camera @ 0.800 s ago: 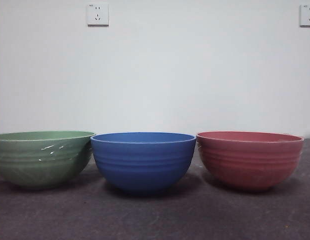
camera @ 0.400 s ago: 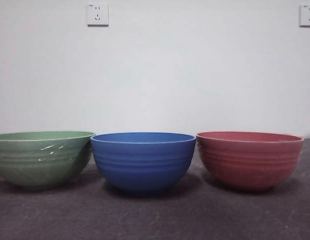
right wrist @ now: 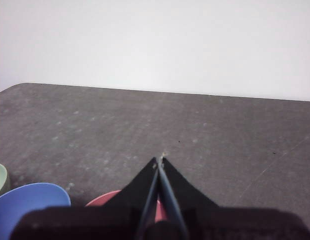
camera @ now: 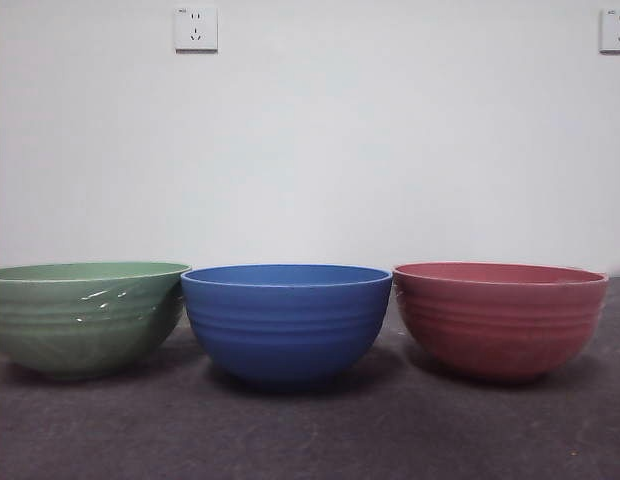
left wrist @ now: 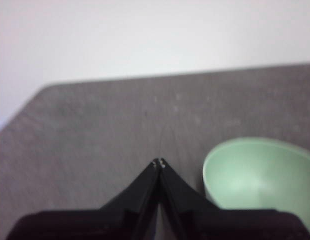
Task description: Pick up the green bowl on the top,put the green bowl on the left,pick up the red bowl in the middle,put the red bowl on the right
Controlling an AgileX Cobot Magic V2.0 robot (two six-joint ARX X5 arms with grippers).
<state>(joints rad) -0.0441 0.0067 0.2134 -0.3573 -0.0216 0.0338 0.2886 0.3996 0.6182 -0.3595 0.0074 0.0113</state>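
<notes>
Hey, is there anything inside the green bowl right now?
In the left wrist view, the green bowl looks empty as far as its inside shows; the left claw covers its near edge. The front view shows only its outer wall.

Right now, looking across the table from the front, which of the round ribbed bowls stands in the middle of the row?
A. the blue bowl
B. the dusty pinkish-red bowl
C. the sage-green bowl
A: the blue round ribbed bowl stands between the sage-green round bowl on one side and the dusty pinkish-red round bowl on the other, all three resting on the dark grey table.
</notes>
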